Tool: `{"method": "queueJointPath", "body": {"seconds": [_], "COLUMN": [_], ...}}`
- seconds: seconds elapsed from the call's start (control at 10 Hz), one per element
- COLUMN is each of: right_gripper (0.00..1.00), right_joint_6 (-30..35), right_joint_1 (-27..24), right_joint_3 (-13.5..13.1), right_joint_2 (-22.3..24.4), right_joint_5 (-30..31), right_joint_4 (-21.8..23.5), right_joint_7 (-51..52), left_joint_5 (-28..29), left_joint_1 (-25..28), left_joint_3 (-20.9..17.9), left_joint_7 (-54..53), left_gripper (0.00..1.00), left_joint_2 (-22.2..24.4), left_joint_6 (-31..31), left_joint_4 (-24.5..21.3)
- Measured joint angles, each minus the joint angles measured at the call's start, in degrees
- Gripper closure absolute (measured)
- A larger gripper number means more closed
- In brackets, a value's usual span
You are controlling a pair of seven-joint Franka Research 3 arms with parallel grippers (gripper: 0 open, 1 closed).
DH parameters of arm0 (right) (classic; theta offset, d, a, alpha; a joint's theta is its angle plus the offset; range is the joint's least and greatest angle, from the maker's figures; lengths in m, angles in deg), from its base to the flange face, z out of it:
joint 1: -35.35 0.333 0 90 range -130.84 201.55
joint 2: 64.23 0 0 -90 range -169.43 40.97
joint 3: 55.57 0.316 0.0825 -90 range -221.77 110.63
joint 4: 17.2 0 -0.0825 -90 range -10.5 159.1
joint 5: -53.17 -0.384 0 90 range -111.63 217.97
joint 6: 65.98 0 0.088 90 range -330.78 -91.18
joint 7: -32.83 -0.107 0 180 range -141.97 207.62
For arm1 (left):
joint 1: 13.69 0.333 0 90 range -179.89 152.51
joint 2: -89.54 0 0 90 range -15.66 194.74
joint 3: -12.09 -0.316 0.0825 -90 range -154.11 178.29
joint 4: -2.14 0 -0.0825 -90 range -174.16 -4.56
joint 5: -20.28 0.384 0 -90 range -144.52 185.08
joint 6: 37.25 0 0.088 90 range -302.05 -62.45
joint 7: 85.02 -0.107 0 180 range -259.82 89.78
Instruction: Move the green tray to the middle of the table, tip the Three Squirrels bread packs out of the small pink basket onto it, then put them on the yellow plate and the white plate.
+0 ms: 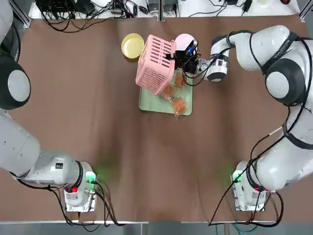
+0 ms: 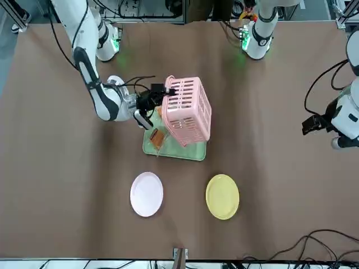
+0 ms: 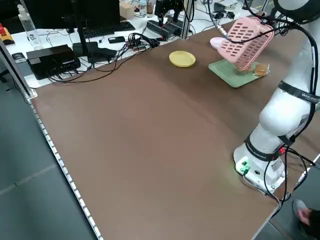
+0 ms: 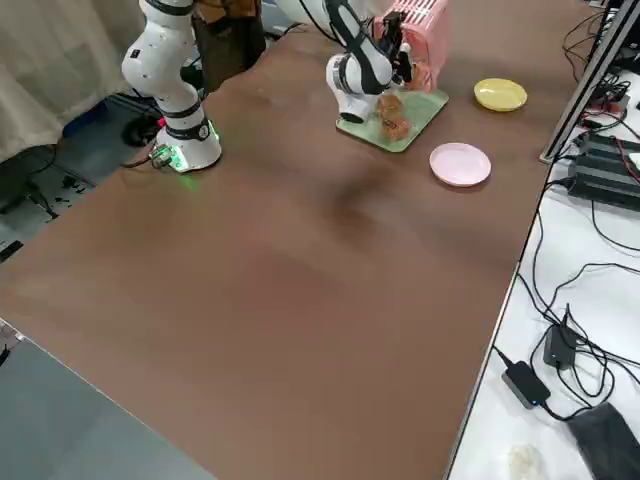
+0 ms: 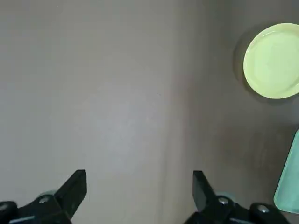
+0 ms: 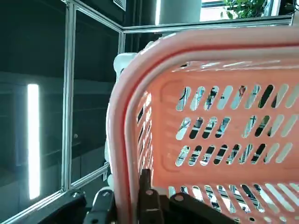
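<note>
The right gripper (image 1: 172, 55) clamps the rim of the small pink basket (image 1: 155, 64), tipped on its side over the green tray (image 1: 146, 102) at mid-table. Three Squirrels bread packs (image 1: 175, 99) lie on the tray, at the basket's four o'clock in the top view. The yellow plate (image 1: 132, 45) at eleven and the white plate (image 2: 146, 193) hold nothing. The left gripper (image 5: 139, 189) hangs with fingers spread.

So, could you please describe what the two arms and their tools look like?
Both arms are glossy white with rounded grey joint caps and black cables running along them; their bases glow green. The right tool is black with cabling at the wrist. The left tool has two dark, wedge-shaped fingers with small metal screws.
</note>
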Motion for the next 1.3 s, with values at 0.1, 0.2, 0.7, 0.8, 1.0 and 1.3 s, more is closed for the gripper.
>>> {"method": "queueJointPath", "body": {"seconds": [0.1, 0.2, 0.7, 0.8, 1.0, 1.3], "right_gripper": [0.93, 0.93, 0.93, 0.93, 0.93, 0.93], "right_joint_6": [0.8, 3.3, 2.7, -0.7, -10.7, -19.5], "right_joint_1": [0.2, 0.7, 2.2, 2.2, 1.9, -3.9], "right_joint_3": [-0.1, -0.3, -0.6, -0.7, -1.0, -0.9], "right_joint_2": [-1.2, -2.6, -4.1, -3.2, 1.4, 10.0], "right_joint_5": [-0.4, -1.9, -4.1, -4.1, -1.8, 11.4], "right_joint_4": [-0.9, -1.7, -7.7, -9.3, -10.7, -10.0], "right_joint_7": [0.3, 0.5, -4.0, -6.9, -13.1, -23.4], "left_joint_5": [0.0, 0.0, 0.0, 0.0, 0.0, 0.0], "left_joint_1": [0.0, -0.1, -0.2, -0.2, -0.2, -0.3], "left_joint_3": [0.0, 0.0, 0.9, 1.0, 2.3, 4.7], "left_joint_7": [0.0, 0.0, 0.0, 0.0, 0.0, 0.0], "left_gripper": [0.0, 0.0, 0.0, 0.0, 0.0, 0.0], "left_joint_2": [0.0, -0.1, -3.2, -4.5, -6.0, -7.8], "left_joint_6": [0.0, -0.2, -0.6, -0.8, -1.3, -2.7], "left_joint_4": [0.0, 0.0, 0.1, 0.2, 0.3, 0.2]}}
